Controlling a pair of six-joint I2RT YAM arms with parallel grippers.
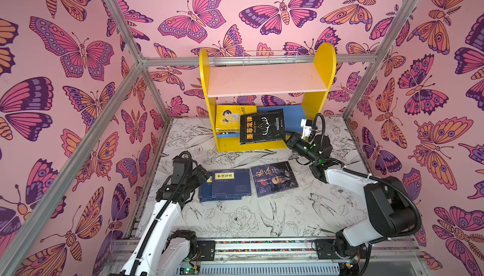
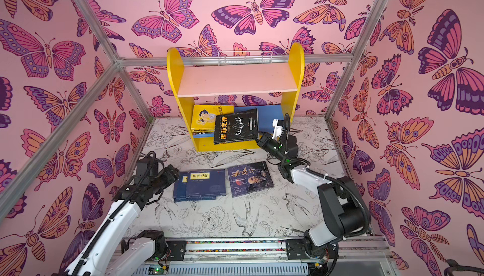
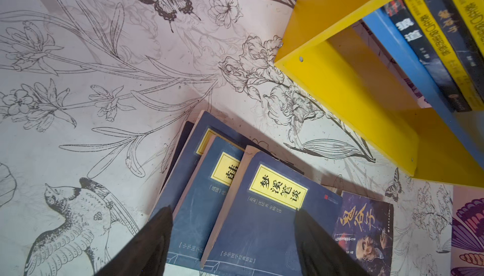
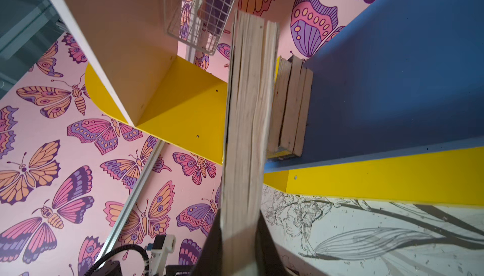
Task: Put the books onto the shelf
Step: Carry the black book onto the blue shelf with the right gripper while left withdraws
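In both top views the right gripper pinches the black book by one corner at the shelf, so it could sag and snag the stack, while in the left wrist view the left gripper hovers wide open over the navy books, and in the right wrist view the page edges look straight.

Both top views look steeply down from high at the near edge, over both arm bases toward the back wall, taking in the whole table with the shelf at upper centre; the two overlap almost fully, the shelf sitting further left in one. The left wrist view hangs close over the blue books at its lower centre, the shelf's base filling its upper right. The right wrist view looks along a book's page edge into the shelf's lower tier from very near, so both wrist views share that shelf.
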